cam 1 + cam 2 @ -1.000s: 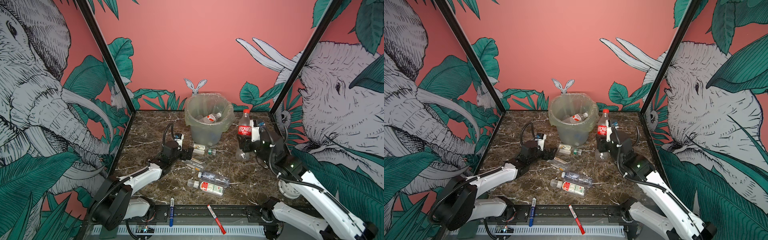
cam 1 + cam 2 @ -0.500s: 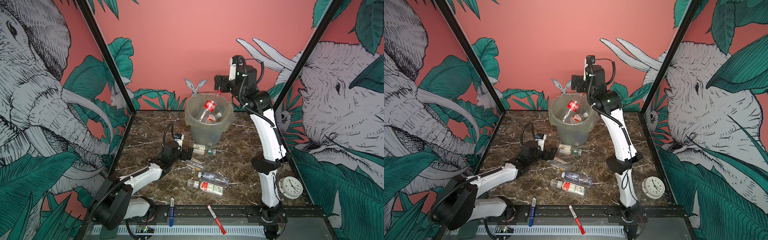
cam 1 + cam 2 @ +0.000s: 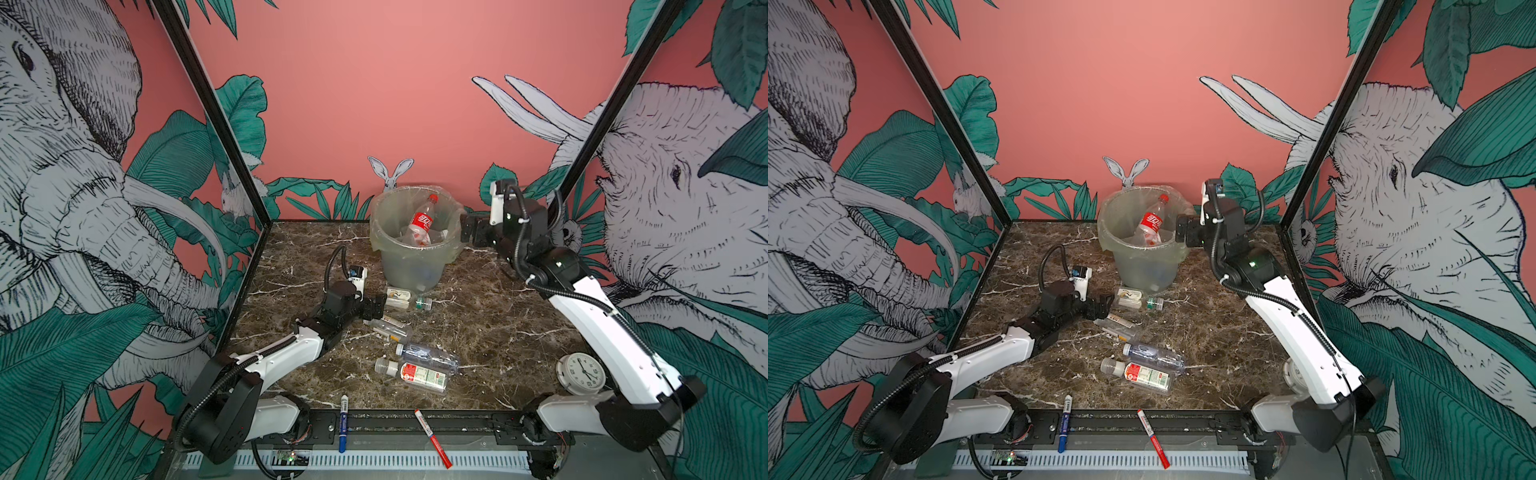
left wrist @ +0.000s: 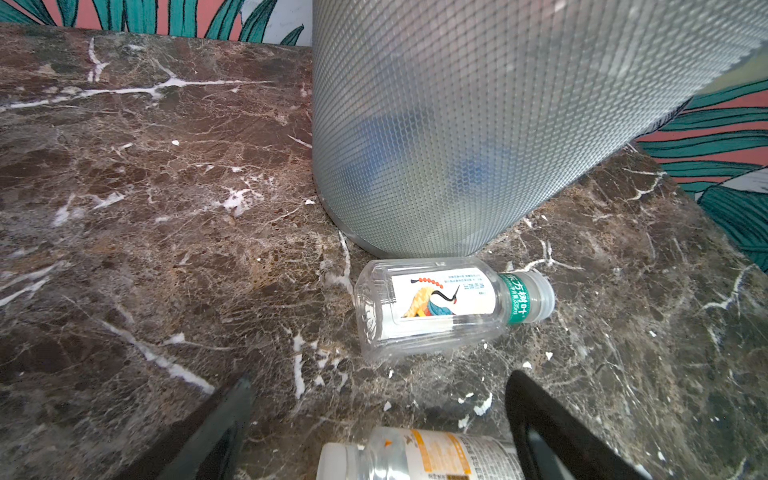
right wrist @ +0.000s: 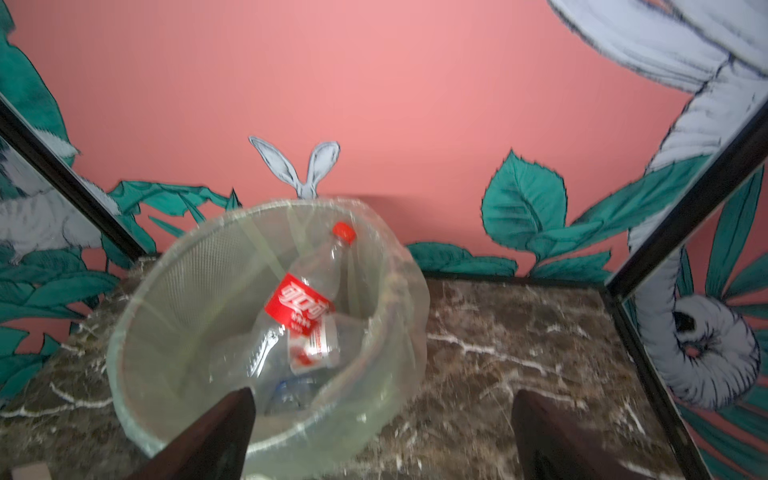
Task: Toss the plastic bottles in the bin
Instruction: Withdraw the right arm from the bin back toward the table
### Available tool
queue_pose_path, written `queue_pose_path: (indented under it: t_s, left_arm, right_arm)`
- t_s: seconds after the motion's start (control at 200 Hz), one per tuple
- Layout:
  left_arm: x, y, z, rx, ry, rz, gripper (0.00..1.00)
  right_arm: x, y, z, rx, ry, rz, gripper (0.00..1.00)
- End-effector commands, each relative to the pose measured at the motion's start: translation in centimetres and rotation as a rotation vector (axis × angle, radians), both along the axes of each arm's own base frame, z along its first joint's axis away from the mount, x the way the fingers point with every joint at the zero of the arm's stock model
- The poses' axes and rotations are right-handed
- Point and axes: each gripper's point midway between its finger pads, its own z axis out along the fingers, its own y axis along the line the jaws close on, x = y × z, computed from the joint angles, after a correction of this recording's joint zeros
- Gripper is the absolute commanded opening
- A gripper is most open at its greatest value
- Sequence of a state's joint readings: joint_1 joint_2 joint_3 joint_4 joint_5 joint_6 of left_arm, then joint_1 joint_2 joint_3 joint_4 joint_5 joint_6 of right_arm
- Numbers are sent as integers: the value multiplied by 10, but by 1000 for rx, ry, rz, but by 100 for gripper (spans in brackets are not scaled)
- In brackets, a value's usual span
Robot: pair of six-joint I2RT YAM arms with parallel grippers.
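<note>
The round translucent grey-green plastic bin (image 3: 409, 270), lined with a thin clear bag folded over its rim, stands at 12 o'clock on the dark marbled counter (image 3: 498, 316) in both top views. Inside it a clear plastic red-labelled bottle (image 3: 423, 222) with a red cap leans neck-up against the far wall, on top of other clear bottles. The right wrist view shows a smaller one with a red and white label lying against its lower end.

The right tool (image 3: 465, 232) hangs at 3 o'clock of the bin, just beside the rim, its dark fingers (image 5: 232, 415) spread wide with nothing between them.

The left tool (image 3: 377, 305) sits low over the counter at 7 o'clock of the bin, its fingers also spread and empty. It points toward a small clear crane-labelled bottle (image 4: 444, 303) with a green neck band, lying on its side at 6 o'clock of the bin, just beside the base. A clear orange-labelled bottle (image 3: 388, 328) with a white cap lies at 5 o'clock of the left tool, close by; whether they touch cannot be told. Further toward 6 o'clock two more lie on their sides against each other: a clear blue-tinted bottle (image 3: 428, 356) and a white-capped bottle (image 3: 417, 374) with a red and white label.

On the black front rail lie a blue marker pen (image 3: 343, 422) and a red marker pen (image 3: 432, 438). A round white clock (image 3: 581, 372) lies at 4 o'clock on the counter.
</note>
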State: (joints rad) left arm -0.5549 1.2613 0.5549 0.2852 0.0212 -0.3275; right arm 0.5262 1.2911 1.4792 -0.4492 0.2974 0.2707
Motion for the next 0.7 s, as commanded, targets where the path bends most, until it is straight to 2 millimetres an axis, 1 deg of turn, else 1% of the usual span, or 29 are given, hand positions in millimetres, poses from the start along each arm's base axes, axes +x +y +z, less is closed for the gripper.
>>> queue_pose_path:
  t_s: [0.0,0.005,0.045,0.08,0.115,0.185,0.29,0.36,0.46,0.51,0.59,0.695]
  left_arm:
    - [0,0,6,6,-14,-4,96]
    - [0,0,6,6,-14,-3,96]
    - [0,0,6,9,-13,-2,96]
    - [0,1,5,14,-14,-2,96]
    - [1,1,6,16,-16,-1,96]
    - [1,1,5,25,-12,0,96]
    - [1,1,5,30,-6,-1,96]
    - [1,1,7,34,-4,-3,96]
    - [-1,2,10,38,2,-1,96]
    - [-3,2,9,36,8,-4,96]
    - [-9,2,7,37,18,-11,96]
    - [-17,7,1,42,27,-6,96]
  right_arm:
    - [-4,-9,-51,18,42,-19,99]
    - [-4,-9,-51,18,42,-19,99]
    - [-10,-13,-71,15,66,-19,99]
    - [-15,-16,-92,8,93,-9,99]
    - [-20,-20,-104,6,102,-10,99]
    - [-30,-24,-136,2,135,2,99]
    - [-45,-21,-174,11,169,58,99]
    - [-57,-13,-196,30,204,123,99]
    - [-75,-1,-219,48,259,220,99]
    - [-84,5,-225,44,278,259,99]
    - [-97,13,-230,32,302,300,99]
    - [-117,29,-230,-50,321,367,98]
